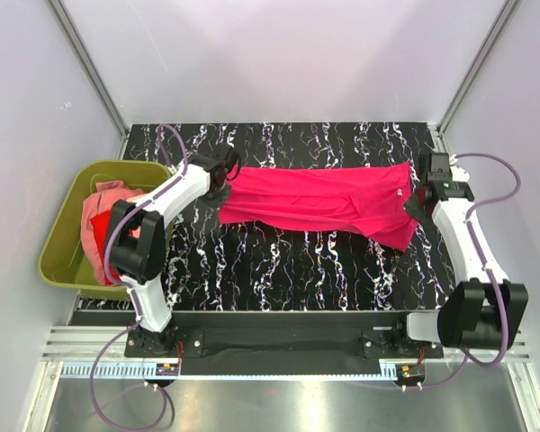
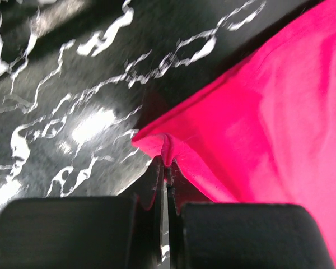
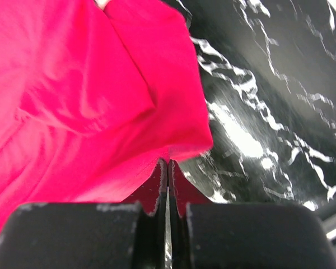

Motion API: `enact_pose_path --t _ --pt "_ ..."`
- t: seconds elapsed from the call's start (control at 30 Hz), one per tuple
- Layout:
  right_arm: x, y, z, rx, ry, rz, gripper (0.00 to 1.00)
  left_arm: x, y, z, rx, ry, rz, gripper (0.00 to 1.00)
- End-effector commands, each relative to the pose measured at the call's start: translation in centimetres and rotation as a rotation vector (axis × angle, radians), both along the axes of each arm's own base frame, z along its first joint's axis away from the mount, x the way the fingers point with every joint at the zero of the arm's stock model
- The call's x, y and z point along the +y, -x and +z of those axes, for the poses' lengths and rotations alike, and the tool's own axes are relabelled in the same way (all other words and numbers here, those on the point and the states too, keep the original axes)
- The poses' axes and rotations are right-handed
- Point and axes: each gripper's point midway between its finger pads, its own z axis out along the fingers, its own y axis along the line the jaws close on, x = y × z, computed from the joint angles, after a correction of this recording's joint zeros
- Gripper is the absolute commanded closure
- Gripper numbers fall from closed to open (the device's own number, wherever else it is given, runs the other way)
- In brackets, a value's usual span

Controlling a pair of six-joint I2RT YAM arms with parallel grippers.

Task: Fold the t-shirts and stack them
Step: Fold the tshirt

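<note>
- Top external view: one magenta-pink t-shirt (image 1: 324, 202) is seen stretched sideways across the far half of the black marbled table (image 1: 279, 270), with its right end drooping towards the near side.
- The shirt's left end is pinched by the left gripper (image 1: 227, 171). In the left wrist view the fingers are pressed together on a small puckered fold of the hem.
- The shirt's right end is pinched by the right gripper (image 1: 421, 193). In the right wrist view the fingers are closed on the cloth's edge, with bare marbled surface beside it.
- Whether the cloth lies on the table or is held just above it cannot be told.
- One olive-green tub (image 1: 58, 256) is placed at the left side, well apart from the stretched shirt.
- Two crumpled garments are seen in the tub: one salmon-pink t-shirt (image 1: 103, 202) heaped towards the far side and one red t-shirt (image 1: 97, 247) nearer.
- Both are partly hidden by the left arm's elbow, which crosses the tub's right rim in this view.
- A purple cable (image 1: 495, 162) is looped along each arm.
- Counted in all: three shirts, one tub, two arms, two grippers.
</note>
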Motion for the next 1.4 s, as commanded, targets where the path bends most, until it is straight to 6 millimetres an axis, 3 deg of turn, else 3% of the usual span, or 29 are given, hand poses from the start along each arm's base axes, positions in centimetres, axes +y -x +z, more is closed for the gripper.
enact_pose_path --t 0.0,0.27,0.5,0.77,0.97,1.23,1.37 --pt "-0.5 -3.4 2.3 -0.080 0.049 0.045 1.00 1.1 -2.0 1.4 -0.038 -0.082 -0.019 1.00" --pt "-1.1 -7.9 2.3 -0.032 0.085 0.098 1.00 0.5 -4.3 0.4 0.007 -0.109 -0.057 1.00" --pt "-1.6 -10.5 0.8 0.038 0.119 0.141 1.00 0.7 -5.6 0.6 -0.005 -0.144 -0.082 1.00" --pt "-1.9 -12.9 0.5 0.054 0.151 0.205 1.00 0.5 -6.7 -0.8 0.025 -0.167 -0.115 1.00" --pt "-1.0 -14.0 -0.7 0.060 0.119 0.256 1.00 0.6 -7.1 -1.3 0.040 -0.190 -0.122 1.00" --pt "-0.2 -13.9 -2.2 0.078 0.081 0.293 1.00 0.3 -9.0 -0.9 -0.029 -0.184 -0.163 0.83" --pt "-0.1 -13.8 -2.6 0.082 0.077 0.299 1.00 0.1 -9.3 -1.2 -0.038 -0.178 -0.189 0.81"
